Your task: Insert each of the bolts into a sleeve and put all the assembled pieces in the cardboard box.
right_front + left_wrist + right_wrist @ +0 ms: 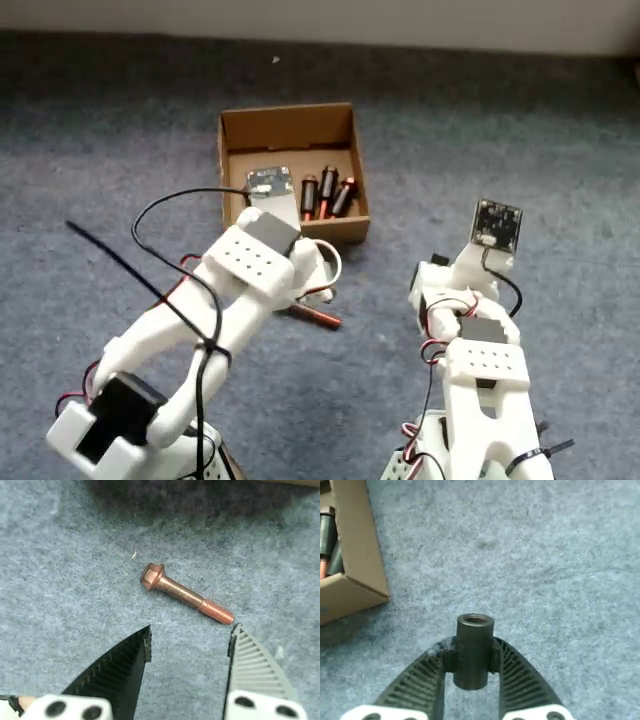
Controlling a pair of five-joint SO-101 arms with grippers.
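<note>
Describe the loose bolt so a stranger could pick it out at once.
Start at the cardboard box on the grey carpet. Just off its near wall, under the left arm's open tool, lies the bolt. It is bare copper with a flanged hex head, wearing no black sleeve, unlike the assembled pieces in the box.

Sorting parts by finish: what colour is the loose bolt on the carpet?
Copper; the bolt shows best in the left wrist view.

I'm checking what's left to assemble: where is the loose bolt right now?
The bolt lies on the carpet just ahead of the open left gripper; in the high view it sits near the front wall of the cardboard box.
</note>
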